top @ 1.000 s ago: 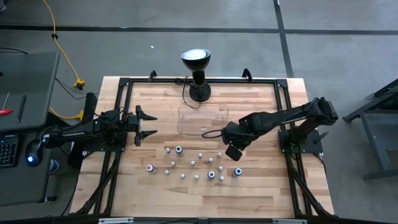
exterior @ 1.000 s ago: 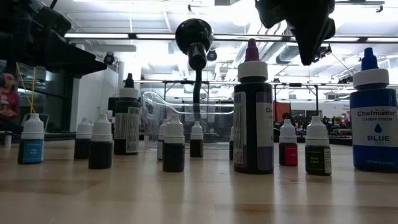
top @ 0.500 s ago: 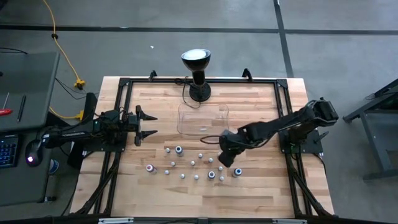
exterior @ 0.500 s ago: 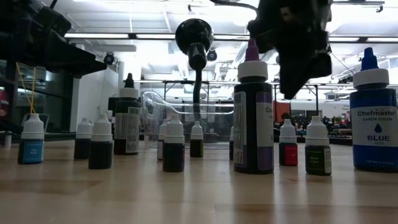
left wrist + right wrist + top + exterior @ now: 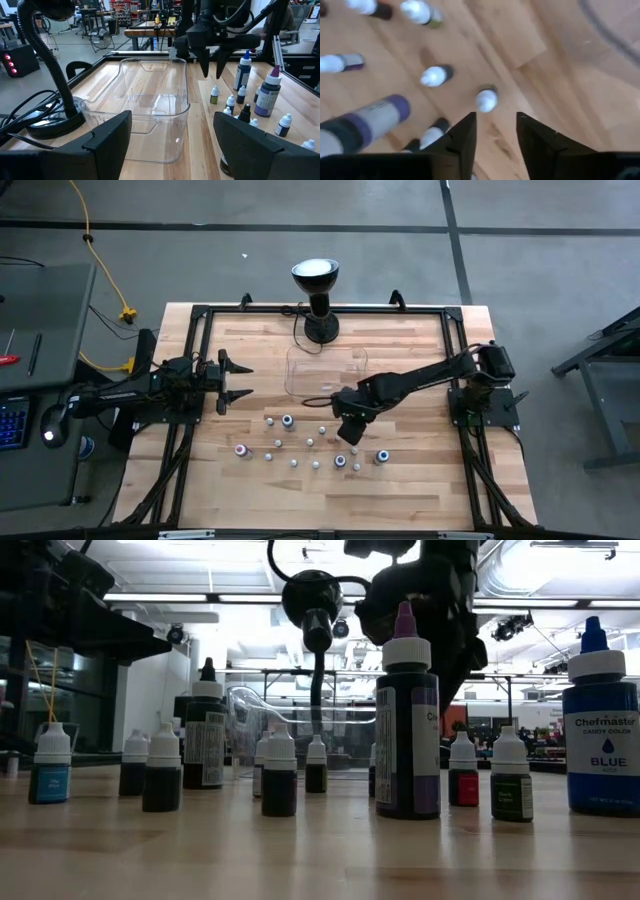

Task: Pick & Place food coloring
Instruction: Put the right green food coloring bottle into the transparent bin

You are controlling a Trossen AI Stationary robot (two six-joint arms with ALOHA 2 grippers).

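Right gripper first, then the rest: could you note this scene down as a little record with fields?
right gripper: open, empty, above the bottles beside the tray
nearest bottle under it: small white-capped bottle, upright
left gripper: open, waiting at the table's left side
food coloring bottles: scattered upright on the wooden table
clear tray: empty
black lamp: at the table's far edge

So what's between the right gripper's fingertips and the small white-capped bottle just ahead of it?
Right wrist view: only bare wood between the open right gripper and that bottle.
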